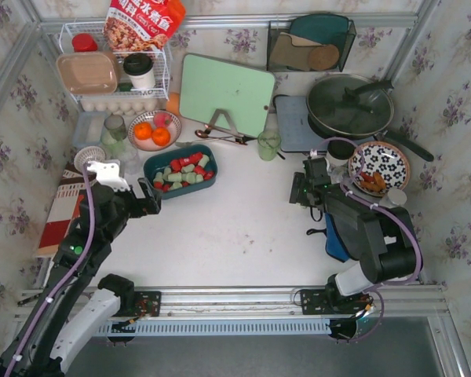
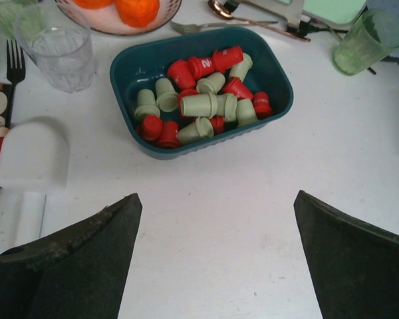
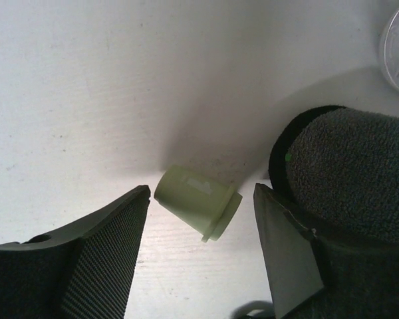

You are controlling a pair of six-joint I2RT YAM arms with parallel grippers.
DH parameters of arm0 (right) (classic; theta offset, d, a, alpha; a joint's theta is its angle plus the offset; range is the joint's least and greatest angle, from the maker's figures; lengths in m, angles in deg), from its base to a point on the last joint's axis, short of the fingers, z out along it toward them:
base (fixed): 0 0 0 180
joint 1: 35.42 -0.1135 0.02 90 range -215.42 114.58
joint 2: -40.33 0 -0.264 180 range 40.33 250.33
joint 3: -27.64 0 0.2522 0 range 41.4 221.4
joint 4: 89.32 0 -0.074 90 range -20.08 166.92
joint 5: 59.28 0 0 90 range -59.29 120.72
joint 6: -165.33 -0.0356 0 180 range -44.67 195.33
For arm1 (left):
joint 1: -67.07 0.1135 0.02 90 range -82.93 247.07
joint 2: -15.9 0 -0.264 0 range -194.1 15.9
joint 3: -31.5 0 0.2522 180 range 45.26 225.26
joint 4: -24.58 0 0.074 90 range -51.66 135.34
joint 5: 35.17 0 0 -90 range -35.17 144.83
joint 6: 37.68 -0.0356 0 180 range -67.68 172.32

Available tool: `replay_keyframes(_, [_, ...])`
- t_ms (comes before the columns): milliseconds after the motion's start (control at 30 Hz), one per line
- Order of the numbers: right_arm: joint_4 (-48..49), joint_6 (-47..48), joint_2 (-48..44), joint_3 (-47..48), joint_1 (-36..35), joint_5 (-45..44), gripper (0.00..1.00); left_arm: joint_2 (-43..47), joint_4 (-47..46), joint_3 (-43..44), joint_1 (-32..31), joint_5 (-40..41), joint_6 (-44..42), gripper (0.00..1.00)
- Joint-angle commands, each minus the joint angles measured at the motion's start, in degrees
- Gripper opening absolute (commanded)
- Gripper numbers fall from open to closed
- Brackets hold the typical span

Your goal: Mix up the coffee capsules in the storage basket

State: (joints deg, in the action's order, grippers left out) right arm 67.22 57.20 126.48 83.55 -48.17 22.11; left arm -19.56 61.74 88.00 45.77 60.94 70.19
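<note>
The storage basket [image 1: 151,163], a dark teal tray, sits left of centre and holds several red and mint coffee capsules [image 1: 184,174]. In the left wrist view the basket [image 2: 128,70] and its capsules [image 2: 203,106] lie ahead of my left gripper [image 2: 217,194]. That gripper is wide open over bare table, just short of the basket [image 1: 145,198]. At the right my right gripper [image 1: 297,191] hangs low over the table. One mint capsule [image 3: 196,199] lies on its side between the parted jaws of my right gripper [image 3: 201,187], and neither finger touches it.
A drinking glass [image 2: 56,50] and a bowl of oranges [image 1: 153,129] stand behind the basket, a white block [image 2: 33,153] to its left. A green cup [image 1: 268,144], a cutting board [image 1: 226,93], a pan [image 1: 349,106] and a patterned plate [image 1: 379,166] fill the back right. A dark grey fuzzy pad [image 3: 352,173] lies beside the right fingers.
</note>
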Motion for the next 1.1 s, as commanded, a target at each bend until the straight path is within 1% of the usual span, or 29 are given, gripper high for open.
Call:
replay_keyframes(0, [0.54, -1.22, 1.07, 1.59, 0.01, -1.61, 0.70, 0.18, -0.87, -1.15, 0.03, -1.40, 0.24, 0.99])
replay_keyframes(167, [-0.69, -2.04, 2.96, 3.10, -0.07, -1.76, 0.68, 0.42, -2.50, -3.48, 0.03, -1.51, 0.39, 0.99])
replay_keyframes(200, [-0.78, -2.07, 3.30, 3.02, -0.18, -1.70, 0.65, 0.52, -2.97, -4.06, 0.03, -1.46, 0.48, 0.99])
replay_keyframes(333, [-1.37, -2.39, 3.77, 2.34, -0.83, -2.65, 0.62, 0.75, -3.41, -4.62, 0.05, -2.02, 0.59, 0.99])
replay_keyframes(467, [-0.69, -2.53, 3.52, 0.94, -1.39, -2.98, 0.58, 1.17, -3.36, -4.77, 0.03, -2.15, 0.68, 0.99])
replay_keyframes(600, [-0.59, -2.50, 3.45, 0.64, -1.86, -2.66, 0.46, 1.50, -3.38, -5.08, 0.03, -2.07, 0.84, 0.99])
replay_keyframes(733, [-0.93, -2.55, 2.64, 1.18, -2.98, -2.46, 0.40, 1.63, -3.49, -5.21, 0.03, -1.98, 0.95, 0.99])
replay_keyframes(833, [-1.48, -2.75, 1.68, 2.25, -4.03, -2.38, 0.40, 1.62, -3.50, -5.21, 0.03, -1.98, 0.94, 0.99])
replay_keyframes(967, [-2.67, -3.26, 1.09, 5.32, -8.08, -3.03, 0.39, 1.78, -3.49, -5.29, 0.03, -1.89, 0.94, 0.99])
replay_keyframes(1067, [-2.14, -3.28, 1.68, 9.53, -13.15, -4.21, 0.39, 1.86, -3.83, -5.59, 0.03, -1.81, 1.09, 0.99])
